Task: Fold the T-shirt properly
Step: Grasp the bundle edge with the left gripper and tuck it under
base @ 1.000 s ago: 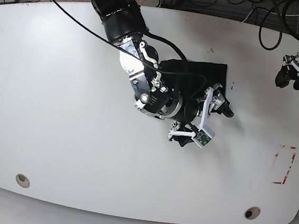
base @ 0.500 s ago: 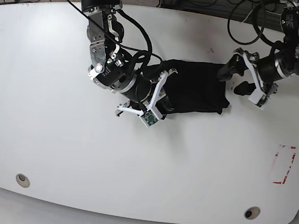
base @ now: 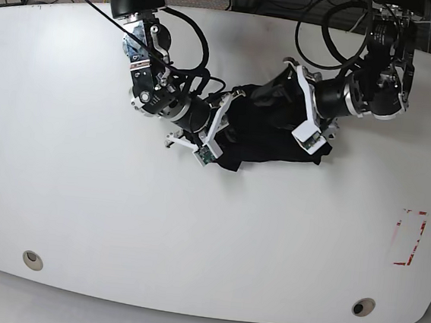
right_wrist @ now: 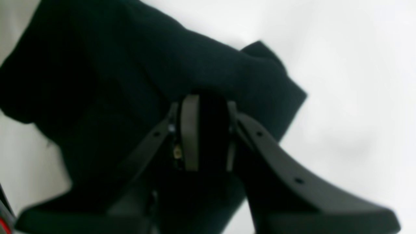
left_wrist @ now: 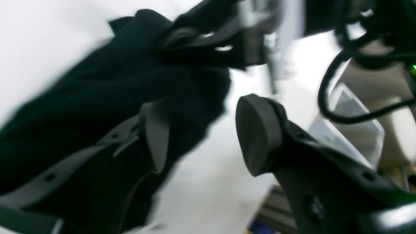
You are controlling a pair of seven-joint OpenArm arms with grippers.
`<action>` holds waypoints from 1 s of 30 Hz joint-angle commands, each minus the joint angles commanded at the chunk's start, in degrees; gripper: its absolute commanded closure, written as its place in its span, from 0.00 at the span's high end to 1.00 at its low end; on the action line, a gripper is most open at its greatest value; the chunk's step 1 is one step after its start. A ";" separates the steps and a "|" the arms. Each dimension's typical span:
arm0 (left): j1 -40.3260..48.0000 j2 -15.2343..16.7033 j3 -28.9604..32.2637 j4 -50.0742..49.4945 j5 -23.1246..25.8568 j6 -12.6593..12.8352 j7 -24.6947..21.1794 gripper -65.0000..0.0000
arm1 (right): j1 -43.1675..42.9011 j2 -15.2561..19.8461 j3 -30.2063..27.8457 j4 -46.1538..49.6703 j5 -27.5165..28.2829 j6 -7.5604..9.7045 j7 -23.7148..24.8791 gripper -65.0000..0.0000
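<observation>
The T-shirt (base: 272, 148) is a bunched black heap on the white table (base: 82, 194), right of centre. My right gripper (base: 230, 132) is at its left end. In the right wrist view the right gripper (right_wrist: 209, 133) is shut on a fold of the T-shirt (right_wrist: 130, 65). My left gripper (base: 285, 107) is over the heap's upper right part. The blurred left wrist view shows the left gripper (left_wrist: 208, 139) open: one finger lies against the T-shirt (left_wrist: 81, 107), the other stands over bare table. No lettering or chest mark shows.
Black cables (base: 335, 24) trail over the table's far edge behind both arms. A red outlined mark (base: 410, 237) is on the table at the right. Two round holes (base: 32, 259) (base: 363, 306) are near the front edge.
The left arm has swung in from the far right and now has its open gripper on the shirt. The right gripper has moved left with the cloth.
</observation>
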 joint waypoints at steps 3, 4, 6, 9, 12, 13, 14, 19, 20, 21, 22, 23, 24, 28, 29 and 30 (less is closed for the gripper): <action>-0.26 1.23 0.18 -4.13 5.10 -0.35 0.00 0.49 | 0.18 0.18 0.00 -1.32 0.00 0.00 0.18 0.15; -0.26 1.58 0.18 -5.71 6.68 -0.35 0.00 0.49 | 0.18 0.35 0.00 -1.32 -0.09 0.09 0.18 0.15; -0.62 1.93 0.18 -7.91 8.88 -0.44 0.00 0.49 | 0.09 0.26 0.00 -1.32 -0.09 0.09 0.26 0.15; -2.11 1.85 -0.09 -10.55 11.34 -1.14 0.00 0.49 | 0.09 0.35 0.00 -1.32 -0.35 2.02 0.26 0.15; -2.64 0.00 -0.62 -12.75 13.36 -2.37 -0.09 0.49 | 0.18 0.18 0.26 -1.32 -0.53 3.25 0.26 0.15; -2.64 -0.70 -1.23 -13.19 13.89 -2.81 -0.09 0.49 | 0.26 0.18 0.26 -1.32 -0.53 3.34 0.26 0.15; -2.64 -1.32 -1.85 -13.63 14.24 -3.25 -0.09 0.49 | 0.26 0.18 0.26 -1.32 -0.53 3.43 0.26 0.15; -2.46 -5.01 -7.65 -13.10 14.86 -6.51 -0.09 0.49 | 0.35 0.18 0.26 -1.32 -0.53 3.52 0.26 0.15; -2.37 -6.15 -9.32 -12.84 15.21 -7.56 -0.09 0.49 | 0.35 0.26 0.26 -1.32 -0.53 3.60 0.26 0.15; -2.46 -6.95 -10.20 -13.01 15.21 -7.78 -0.09 0.49 | 0.35 0.26 0.26 -1.32 -0.53 3.60 0.26 0.15; -2.64 -7.82 -11.34 -13.36 15.21 -7.78 -0.09 0.49 | 0.35 0.26 0.26 -1.32 -0.53 3.60 0.26 0.15; -2.64 -8.97 -12.22 -13.63 15.21 -7.78 -0.09 0.49 | 0.35 0.26 0.26 -1.32 -0.53 3.60 0.26 0.16; -2.64 -10.20 -13.27 -13.98 15.21 -7.78 -0.09 0.49 | 0.35 0.26 0.26 -1.32 -0.53 3.60 0.26 0.16; -4.04 -13.80 -16.79 -14.59 15.21 -7.78 -0.09 0.49 | 0.35 0.26 0.09 -1.32 -0.53 3.69 0.26 0.16; -4.57 -14.86 -17.85 -14.59 15.03 -7.78 -0.09 0.49 | 0.35 0.26 0.09 -1.32 -0.53 3.69 0.26 0.16; -4.92 -15.47 -18.64 -14.59 14.95 -7.78 -0.09 0.49 | 0.35 0.26 0.09 -1.32 -0.53 3.69 0.26 0.16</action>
